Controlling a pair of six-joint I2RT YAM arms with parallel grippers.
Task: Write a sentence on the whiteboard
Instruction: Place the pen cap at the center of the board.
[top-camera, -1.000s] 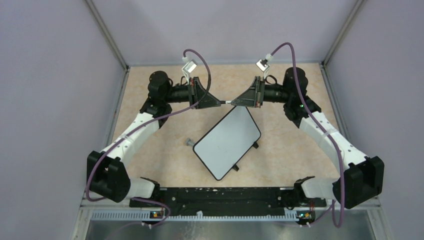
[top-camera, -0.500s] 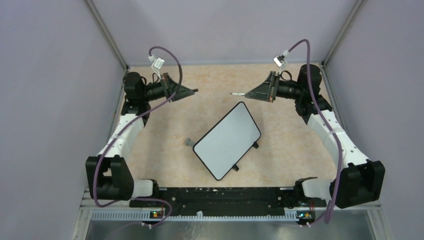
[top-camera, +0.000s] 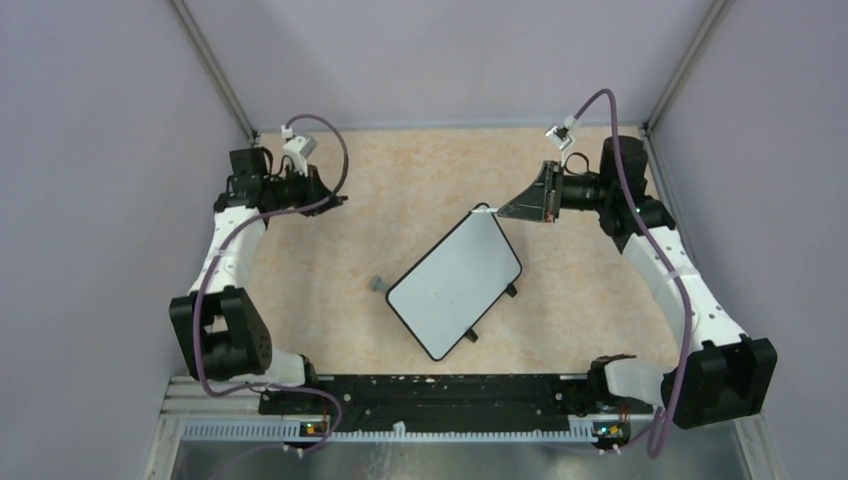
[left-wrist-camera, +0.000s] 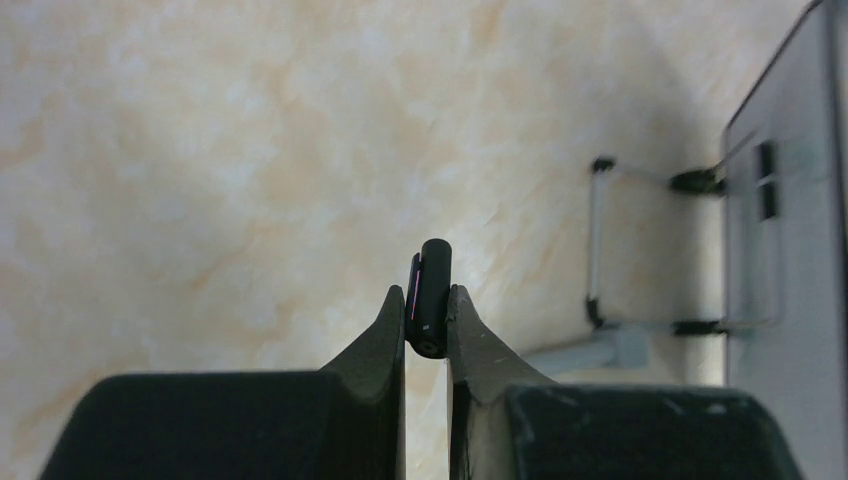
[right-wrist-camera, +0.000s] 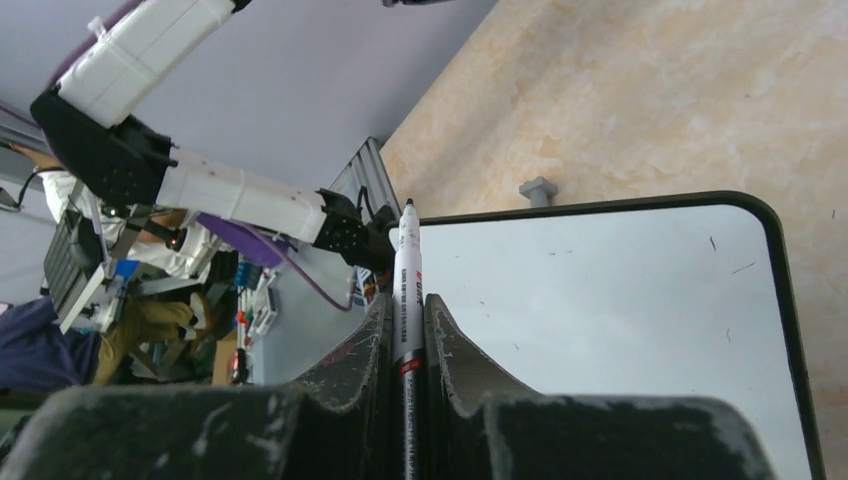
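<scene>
The whiteboard (top-camera: 455, 285) stands propped up above the counter (top-camera: 400, 170), turned on a diagonal, with 1 rounded corner pointing toward the far side and the opposite corner toward the arm bases. Its face is white with a few small dark specks, framed by a thin black rim. 2 small black feet (top-camera: 512, 291) stick out along its right edge, and a small grey peg (top-camera: 378, 284) sits just beside its left edge.

The right gripper (top-camera: 497, 212) is at the whiteboard's far corner, its jaws narrow and clamped on a white marker (top-camera: 483, 209). In the right wrist view the marker (right-wrist-camera: 407, 270) runs between the fingers, its dark tip reaching past them to the whiteboard's rim. Whether the tip touches the whiteboard cannot be told.

The left gripper (top-camera: 338, 201) is well apart from the whiteboard, off to its far left above the bare counter. Its jaws are narrow too, pinching a short black cap (left-wrist-camera: 431, 295) that stands up between the fingertips.
</scene>
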